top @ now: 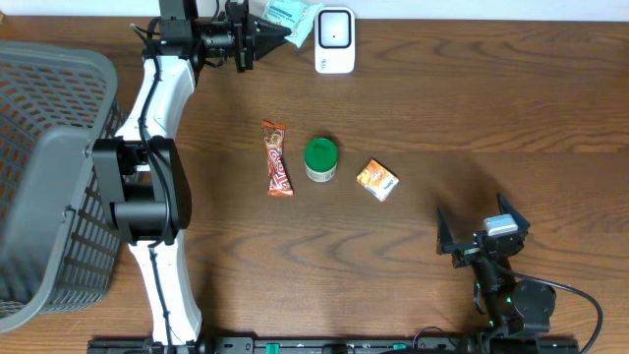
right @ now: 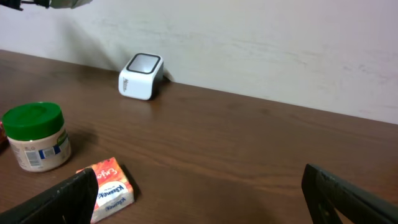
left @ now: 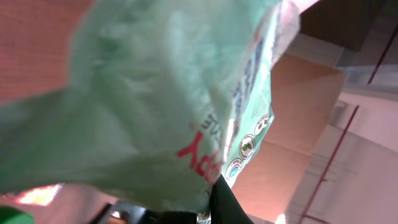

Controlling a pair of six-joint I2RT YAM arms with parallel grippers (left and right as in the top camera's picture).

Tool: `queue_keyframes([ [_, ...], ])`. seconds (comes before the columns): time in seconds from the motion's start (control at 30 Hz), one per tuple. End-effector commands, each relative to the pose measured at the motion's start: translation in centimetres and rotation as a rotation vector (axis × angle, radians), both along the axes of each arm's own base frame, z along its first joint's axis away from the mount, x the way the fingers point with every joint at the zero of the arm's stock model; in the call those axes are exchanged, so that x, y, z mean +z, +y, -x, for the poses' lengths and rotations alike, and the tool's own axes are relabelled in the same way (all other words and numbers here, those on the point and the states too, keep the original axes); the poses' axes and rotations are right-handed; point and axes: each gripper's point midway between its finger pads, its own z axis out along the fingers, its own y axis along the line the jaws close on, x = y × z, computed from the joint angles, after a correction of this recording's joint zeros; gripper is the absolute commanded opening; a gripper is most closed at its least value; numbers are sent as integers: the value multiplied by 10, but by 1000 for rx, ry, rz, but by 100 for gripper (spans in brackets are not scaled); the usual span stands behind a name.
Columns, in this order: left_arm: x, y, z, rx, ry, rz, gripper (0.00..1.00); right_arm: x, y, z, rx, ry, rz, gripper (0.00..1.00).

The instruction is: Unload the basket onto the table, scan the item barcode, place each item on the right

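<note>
A pale green plastic packet [top: 288, 14] with red and blue print is held at the table's far edge, just left of the white barcode scanner [top: 335, 39]. My left gripper [top: 267, 37] is shut on the packet's near end. In the left wrist view the packet [left: 155, 93] fills most of the frame above the left gripper [left: 208, 208], and no barcode shows. My right gripper [top: 477, 224] rests open at the table's near right, nothing between its fingers [right: 348, 193]. The scanner [right: 142, 76] stands by the wall in the right wrist view.
A candy bar [top: 277, 157], a green-lidded jar [top: 320, 159] and an orange tissue box [top: 377, 180] lie in a row mid-table. A grey mesh basket [top: 49, 167] takes up the left side. The box [right: 112, 186] lies well away from the right gripper's left finger.
</note>
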Motion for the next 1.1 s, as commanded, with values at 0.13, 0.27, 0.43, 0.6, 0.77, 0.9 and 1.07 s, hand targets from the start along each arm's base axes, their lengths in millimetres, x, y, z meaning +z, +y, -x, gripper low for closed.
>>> queue_keyframes([
  [0.13, 16, 2, 12, -47, 318, 106, 7, -1, 2, 0, 10, 4, 3, 99],
  [0.27, 19, 2, 16, -62, 442, 133, 7, -1, 2, 0, 10, 4, 3, 99],
  [0.43, 17, 2, 13, -32, 549, 143, 7, -1, 2, 0, 10, 4, 3, 99],
  [0.6, 13, -2, 8, 8, 557, 130, 7, -1, 2, 0, 10, 4, 3, 99],
  [0.77, 7, -11, -1, 67, 530, 102, 7, -1, 2, 0, 10, 4, 3, 99],
  [0.9, 6, -23, 1, 68, 646, 116, 7, -1, 2, 0, 10, 4, 3, 99],
  [1.07, 3, -16, -7, 140, 768, 138, 7, -1, 2, 0, 10, 4, 3, 99],
])
